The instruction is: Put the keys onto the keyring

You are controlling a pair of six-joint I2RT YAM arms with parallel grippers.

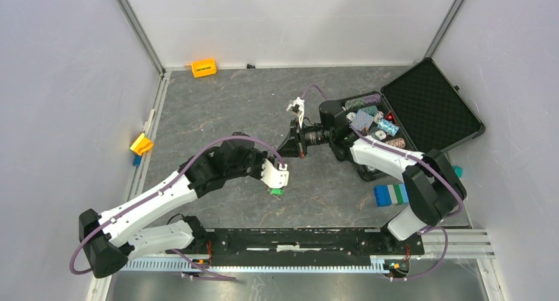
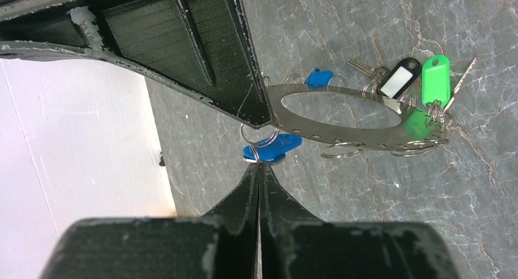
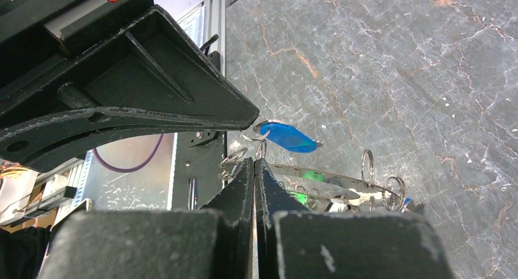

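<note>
Left gripper (image 2: 259,166) pinches the blue-tagged key (image 2: 275,148); right gripper (image 3: 254,163) clamps the keyring (image 2: 366,135). A crooked pull could slip the key free — or wrench the keyring loose.

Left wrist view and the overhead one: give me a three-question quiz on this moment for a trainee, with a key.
1. True or false: the left gripper stands wide open.
2. Which key sits at its fingertips, by the keyring? A green-tagged, B blue-tagged, C black-tagged.
3. In the top view, on which side of the table does the open black case lie?
Key: 1 false, it is shut. 2 B, the blue-tagged key. 3 The right.
</note>
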